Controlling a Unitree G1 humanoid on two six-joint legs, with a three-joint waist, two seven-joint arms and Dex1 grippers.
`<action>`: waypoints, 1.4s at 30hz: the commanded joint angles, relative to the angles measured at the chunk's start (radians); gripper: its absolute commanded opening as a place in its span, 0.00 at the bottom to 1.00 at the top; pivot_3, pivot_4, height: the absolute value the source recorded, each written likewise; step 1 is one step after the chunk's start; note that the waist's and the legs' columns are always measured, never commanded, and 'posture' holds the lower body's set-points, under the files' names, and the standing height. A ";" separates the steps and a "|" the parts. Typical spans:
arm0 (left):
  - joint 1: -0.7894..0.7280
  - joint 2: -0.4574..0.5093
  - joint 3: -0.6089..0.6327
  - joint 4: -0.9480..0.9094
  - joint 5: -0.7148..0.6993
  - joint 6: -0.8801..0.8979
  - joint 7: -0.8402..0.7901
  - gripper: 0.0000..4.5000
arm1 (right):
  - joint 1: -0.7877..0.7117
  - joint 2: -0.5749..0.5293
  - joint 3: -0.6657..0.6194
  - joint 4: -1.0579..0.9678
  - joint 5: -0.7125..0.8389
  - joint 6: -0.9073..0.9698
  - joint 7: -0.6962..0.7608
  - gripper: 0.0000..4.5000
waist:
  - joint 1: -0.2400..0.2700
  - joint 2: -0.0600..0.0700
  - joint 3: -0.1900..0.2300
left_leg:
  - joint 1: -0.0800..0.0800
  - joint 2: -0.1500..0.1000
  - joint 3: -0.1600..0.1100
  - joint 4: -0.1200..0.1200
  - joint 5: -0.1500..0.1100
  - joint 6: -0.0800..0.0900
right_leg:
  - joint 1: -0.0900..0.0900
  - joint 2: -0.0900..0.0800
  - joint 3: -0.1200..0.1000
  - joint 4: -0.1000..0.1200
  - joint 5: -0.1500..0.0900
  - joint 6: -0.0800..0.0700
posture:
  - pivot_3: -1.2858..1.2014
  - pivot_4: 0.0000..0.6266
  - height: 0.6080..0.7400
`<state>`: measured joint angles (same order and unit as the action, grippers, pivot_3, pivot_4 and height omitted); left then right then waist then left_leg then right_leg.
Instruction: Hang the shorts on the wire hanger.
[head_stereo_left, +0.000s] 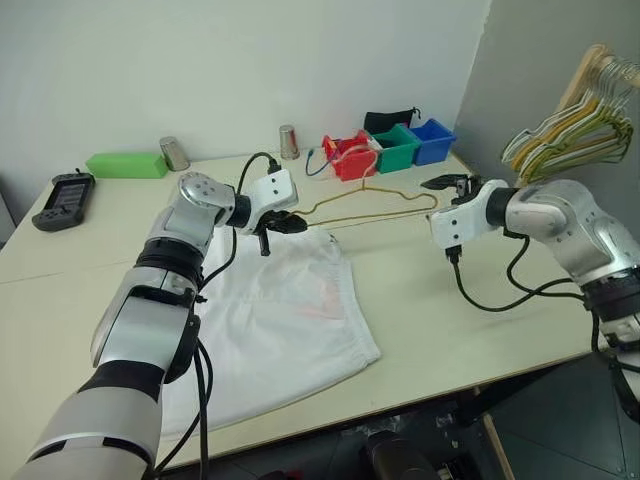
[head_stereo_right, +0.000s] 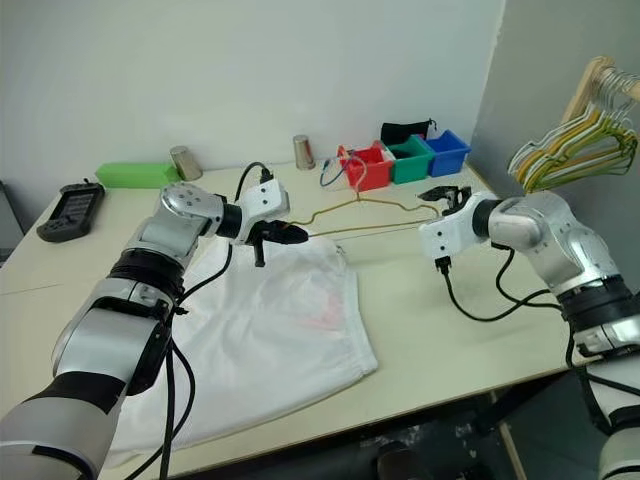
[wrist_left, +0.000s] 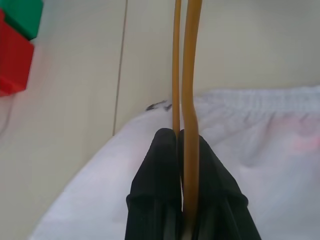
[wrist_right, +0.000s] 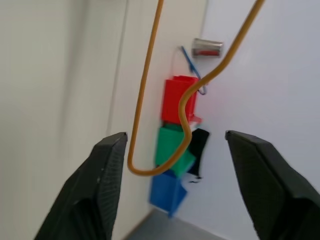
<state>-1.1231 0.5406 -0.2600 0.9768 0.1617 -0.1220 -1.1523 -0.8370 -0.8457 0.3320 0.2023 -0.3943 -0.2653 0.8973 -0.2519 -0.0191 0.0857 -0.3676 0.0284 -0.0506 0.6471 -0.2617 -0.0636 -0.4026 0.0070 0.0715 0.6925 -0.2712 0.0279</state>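
Note:
The white, wrinkled shorts (head_stereo_left: 290, 310) lie flat on the table with a faint pink mark near their middle. Just above their far edge hangs the thin yellow-orange wire hanger (head_stereo_left: 372, 206), held roughly level. My left gripper (head_stereo_left: 288, 223) is shut on its left end; the left wrist view shows the hanger's two wires (wrist_left: 188, 75) pinched between the black fingers (wrist_left: 160, 165) over the shorts (wrist_left: 260, 165). My right gripper (head_stereo_left: 443, 183) stands open at the hanger's right end. In the right wrist view that rounded corner (wrist_right: 165, 167) sits between the spread fingers (wrist_right: 100, 185), touching neither.
Red (head_stereo_left: 350, 158), green (head_stereo_left: 397, 148) and blue (head_stereo_left: 432, 140) bins stand at the table's back. A bunch of hangers (head_stereo_left: 580, 125) hangs at the far right. A green box (head_stereo_left: 126, 165), two metal cups (head_stereo_left: 174, 153) and a black device (head_stereo_left: 64, 198) sit at the back left.

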 joint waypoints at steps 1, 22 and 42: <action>-0.004 0.002 0.004 -0.002 0.029 -0.087 0.085 0.00 | 0.004 0.003 -0.093 -0.184 0.139 0.277 0.142 0.96 | 0.000 0.000 0.000 | 0.000 0.000 0.000 0.000 0.000 0.000 | 0.000 0.000 0.000 0.000 0.000 0.000 | 0.44 0.05 1.00; 0.136 0.011 0.016 -0.351 0.043 -0.197 0.221 0.00 | -0.111 0.090 -0.014 0.099 0.041 0.428 0.076 1.00 | 0.000 0.000 0.000 | 0.002 0.000 0.001 -0.001 0.000 0.000 | -0.001 0.000 0.000 0.003 0.000 0.000 | 0.46 0.05 1.00; 0.132 0.017 0.006 -0.361 0.049 -0.182 0.216 0.00 | -0.128 0.096 -0.008 0.176 0.009 0.335 0.074 0.13 | 0.006 0.000 0.000 | 0.002 0.000 0.001 0.000 0.000 0.000 | -0.001 0.000 0.000 0.003 0.000 0.000 | 0.46 0.05 1.00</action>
<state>-0.9628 0.5491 -0.2691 0.6345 0.2149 -0.2921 -0.9471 -0.9469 -0.7360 0.3393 0.4002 -0.3781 0.0815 0.9779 -0.2456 -0.0190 0.0857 -0.3659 0.0281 -0.0498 0.6468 -0.2617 -0.0636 -0.4032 0.0069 0.0716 0.6959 -0.2714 0.0282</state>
